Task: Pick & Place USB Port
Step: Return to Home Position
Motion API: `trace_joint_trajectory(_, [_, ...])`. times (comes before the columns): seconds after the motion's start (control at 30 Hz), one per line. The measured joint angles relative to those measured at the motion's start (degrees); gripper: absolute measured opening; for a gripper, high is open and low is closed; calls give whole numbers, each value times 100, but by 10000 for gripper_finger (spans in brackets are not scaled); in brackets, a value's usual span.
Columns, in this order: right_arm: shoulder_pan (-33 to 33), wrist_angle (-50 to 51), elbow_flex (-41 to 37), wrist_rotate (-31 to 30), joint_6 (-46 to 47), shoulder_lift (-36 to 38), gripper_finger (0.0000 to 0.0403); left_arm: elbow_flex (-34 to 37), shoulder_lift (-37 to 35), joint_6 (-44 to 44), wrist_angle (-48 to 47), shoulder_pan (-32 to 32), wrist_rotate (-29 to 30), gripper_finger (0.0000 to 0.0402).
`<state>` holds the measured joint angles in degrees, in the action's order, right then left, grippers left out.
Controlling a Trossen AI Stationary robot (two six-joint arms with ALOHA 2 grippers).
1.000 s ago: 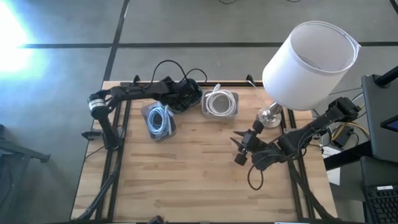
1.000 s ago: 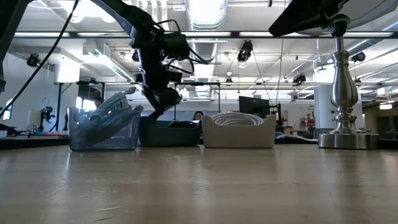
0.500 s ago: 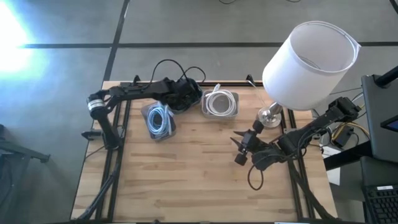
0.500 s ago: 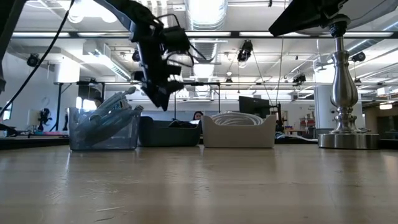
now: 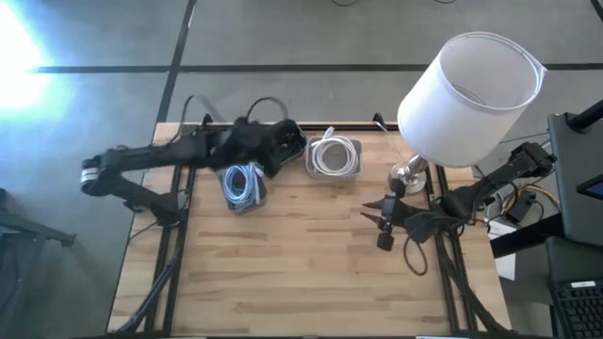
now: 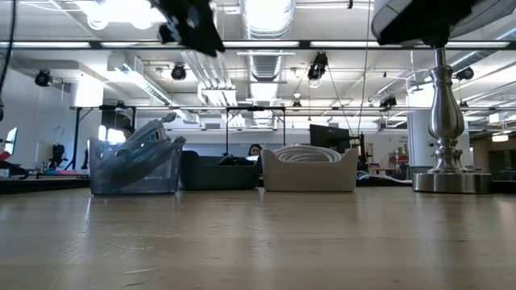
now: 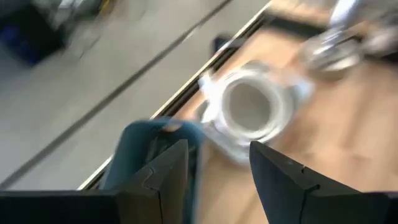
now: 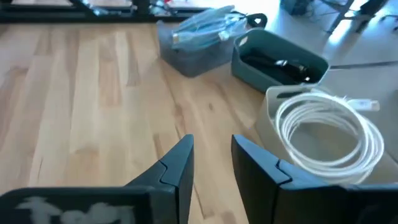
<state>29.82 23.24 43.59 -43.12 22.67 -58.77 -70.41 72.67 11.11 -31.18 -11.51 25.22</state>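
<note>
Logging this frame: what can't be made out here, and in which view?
Right wrist view: black cables in the dark green bin are too tangled and small to count.
High view: the left arm covers that bin's inside.
Left wrist view: the left gripper blocks most of that bin too.
Low view: the top edge cuts off the left gripper.

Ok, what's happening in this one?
Nothing is being handled right now. The left pincer hangs open and empty, raised above the dark green bin, where black cables lie. The right pincer, also open and empty, hovers over the table near the lamp base. White cable sits coiled in the white bin, and bluish cables fill the clear bin beside the green one. The sorting looks finished.
</note>
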Motion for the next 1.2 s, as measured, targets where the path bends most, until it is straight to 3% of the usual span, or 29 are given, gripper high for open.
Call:
trace_joint_trajectory(0.17, [-9,-404,-819,597,-211,864,94,1274,-1147,-792,1218,1040,27,177])
trace_joint_trajectory(0.37, [-11,-2308,-2073,2378,-1229,1980,87,3279,-2425,-1423,3115,2056,-2,177])
trace_joint_trajectory(0.53, [-13,-2835,-2721,3921,-2174,2909,88,4745,-3579,-1713,4347,2103,330,175])
trace_joint_trajectory(0.8, [-161,-2526,-3302,4112,-2445,4405,90,6272,-5483,-1702,5213,2024,340,173])
trace_joint_trajectory(1.2, [-291,-1839,-3461,4211,-2544,5879,91,6919,-6915,-2145,5162,2022,247,172])
